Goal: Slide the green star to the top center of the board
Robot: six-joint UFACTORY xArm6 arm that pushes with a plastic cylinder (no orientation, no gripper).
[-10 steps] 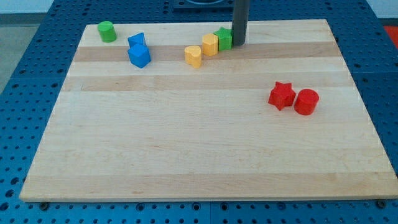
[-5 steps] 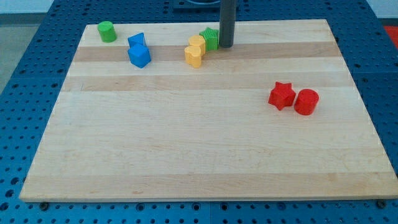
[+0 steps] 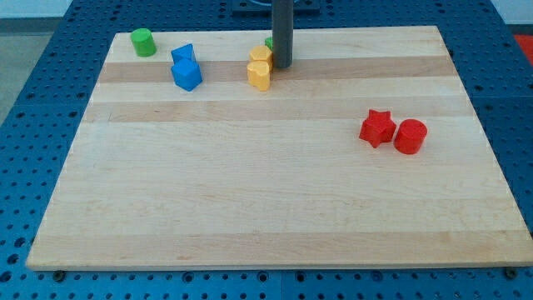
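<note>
The green star point(image 3: 269, 42) is almost wholly hidden behind my dark rod; only a green sliver shows at the rod's left edge, near the top centre of the wooden board point(image 3: 275, 208). My tip point(image 3: 282, 66) rests on the board just below and right of that sliver. It stands right beside two yellow blocks point(image 3: 260, 68), which lie stacked in view to its left.
A green cylinder point(image 3: 142, 42) sits at the board's top left corner. Two blue blocks point(image 3: 185, 67) lie right of it. A red star point(image 3: 377, 127) and a red cylinder point(image 3: 410, 136) lie together at the view's right.
My rod has moved left along the top of the board, pushing the green star left. The star is now hidden behind the rod, and the upper yellow block has shifted left.
</note>
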